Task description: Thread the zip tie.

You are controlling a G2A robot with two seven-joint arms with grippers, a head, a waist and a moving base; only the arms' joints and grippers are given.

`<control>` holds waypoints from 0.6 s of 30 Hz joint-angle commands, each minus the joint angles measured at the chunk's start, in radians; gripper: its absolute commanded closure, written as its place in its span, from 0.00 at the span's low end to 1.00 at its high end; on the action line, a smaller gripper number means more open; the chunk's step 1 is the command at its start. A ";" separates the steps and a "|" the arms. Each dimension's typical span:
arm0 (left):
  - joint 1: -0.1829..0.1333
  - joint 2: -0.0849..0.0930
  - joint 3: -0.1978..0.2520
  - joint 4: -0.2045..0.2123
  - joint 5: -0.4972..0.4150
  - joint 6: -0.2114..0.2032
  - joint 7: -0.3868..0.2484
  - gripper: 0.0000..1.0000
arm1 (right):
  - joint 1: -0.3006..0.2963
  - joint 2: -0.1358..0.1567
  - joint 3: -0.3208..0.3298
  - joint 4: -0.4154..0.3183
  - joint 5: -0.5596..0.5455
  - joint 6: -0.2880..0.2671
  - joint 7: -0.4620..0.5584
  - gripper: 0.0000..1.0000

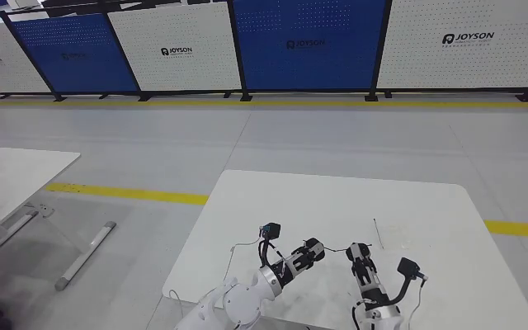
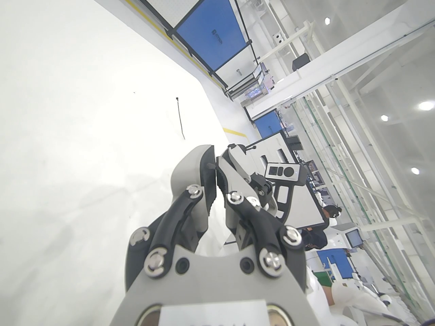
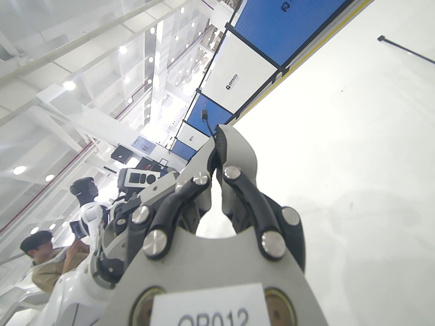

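A thin black zip tie (image 1: 334,247) spans the short gap between my two grippers, well above the front of the white table (image 1: 330,198). My right gripper (image 1: 355,250) (image 3: 219,137) is shut on the zip tie; its head (image 3: 205,114) pokes out past the fingertips. My left gripper (image 1: 316,246) (image 2: 215,166) faces it tip to tip and is shut on a small dark end of the zip tie. In the left wrist view the right gripper (image 2: 232,152) sits just behind the left one's tips.
A second black zip tie (image 1: 378,233) (image 2: 180,118) (image 3: 404,49) lies flat on the table beyond the right gripper. White and blue panel fencing (image 1: 305,45) stands across the floor behind. Another white table (image 1: 25,173) is at far left.
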 commanded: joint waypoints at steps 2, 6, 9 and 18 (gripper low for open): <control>0.000 0.000 0.000 0.000 0.000 0.000 0.000 1.00 | 0.002 -0.001 -0.001 0.002 -0.004 0.003 0.000 1.00; 0.000 0.000 0.000 0.000 0.000 0.000 0.000 1.00 | 0.004 -0.002 -0.002 0.003 -0.009 0.006 -0.004 1.00; 0.000 0.000 0.000 0.000 0.000 0.000 0.000 1.00 | 0.001 -0.002 0.000 0.000 -0.006 0.001 -0.011 1.00; 0.000 0.000 0.000 0.000 0.000 0.000 0.000 1.00 | -0.004 -0.003 0.000 -0.007 -0.016 0.002 -0.005 1.00</control>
